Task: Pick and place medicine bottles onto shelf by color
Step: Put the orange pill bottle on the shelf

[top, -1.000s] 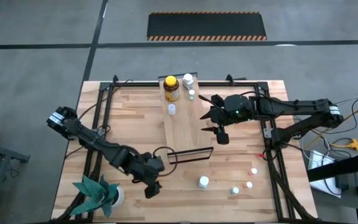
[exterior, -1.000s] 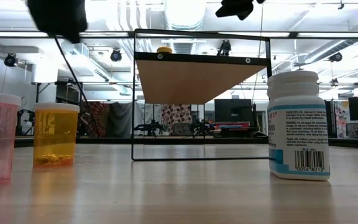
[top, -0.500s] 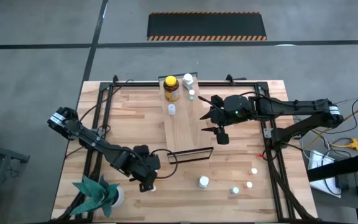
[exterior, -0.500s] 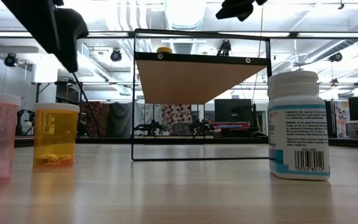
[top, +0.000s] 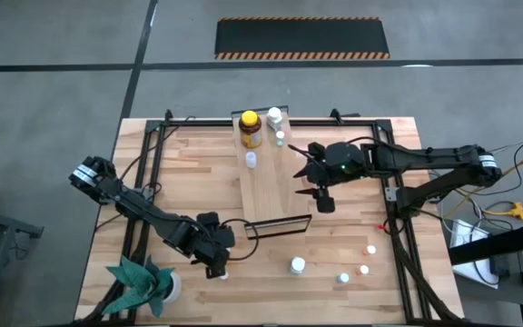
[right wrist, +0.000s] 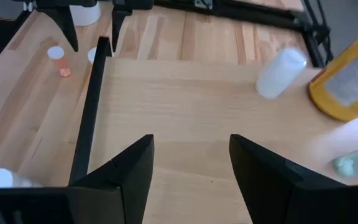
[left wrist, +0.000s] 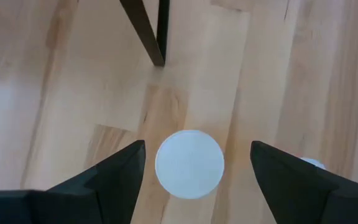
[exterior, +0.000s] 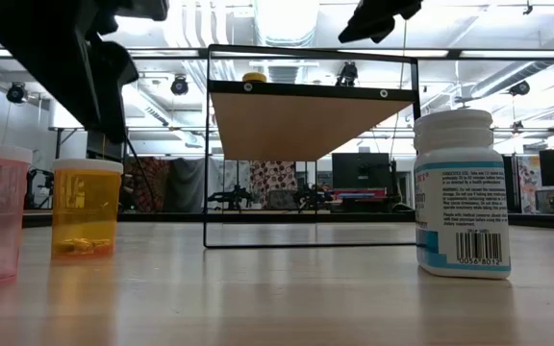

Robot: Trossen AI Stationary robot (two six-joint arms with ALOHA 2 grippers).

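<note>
My left gripper [left wrist: 197,163] is open, pointing down over a white-capped bottle [left wrist: 189,163] that stands on the table near the front left. Its fingers stand on either side of the cap with gaps, touching nothing. In the high view this gripper [top: 214,263] is just left of the shelf's near end. My right gripper [top: 320,193] is open and empty above the light-wood shelf [top: 271,182]. An amber yellow-capped bottle [top: 251,129] and three small white bottles [top: 274,116] stand on the shelf's far end.
Several loose bottles stand at the front right, all white-capped [top: 297,265]. A green paper plant [top: 142,282] sits at the front left corner. The shelf's black wire frame [left wrist: 148,31] is close beyond the left gripper. Black rails [top: 398,227] run along the table's sides.
My left gripper has come down over the white-capped bottle and shifted a little toward the table's left and far side, staying open. The bottles and shelf have not moved.
</note>
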